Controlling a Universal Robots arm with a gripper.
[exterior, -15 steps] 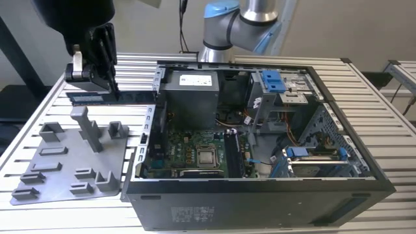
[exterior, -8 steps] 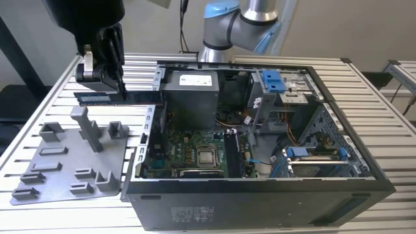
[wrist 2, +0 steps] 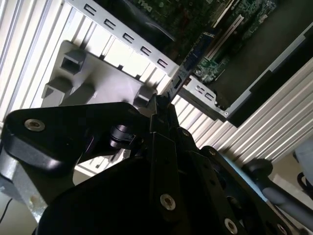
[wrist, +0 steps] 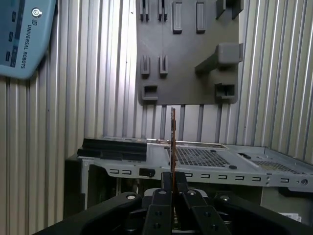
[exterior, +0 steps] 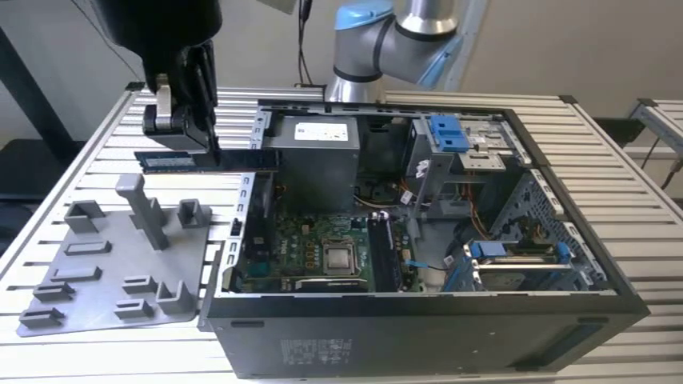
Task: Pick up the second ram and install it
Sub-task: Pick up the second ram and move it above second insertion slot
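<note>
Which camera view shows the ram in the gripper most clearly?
The exterior view: the second ram shows its flat side, held by the gripper. In the second wrist view it runs slanted away from the gripper; in the first wrist view it is edge-on, a thin line.

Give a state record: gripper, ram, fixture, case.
gripper: shut on ram
ram: held level in the air, not in a slot
ram place: by the case wall on the exterior view's left, near the fixture
fixture: flat on the table, beside the case
case: side open, board exposed
</note>
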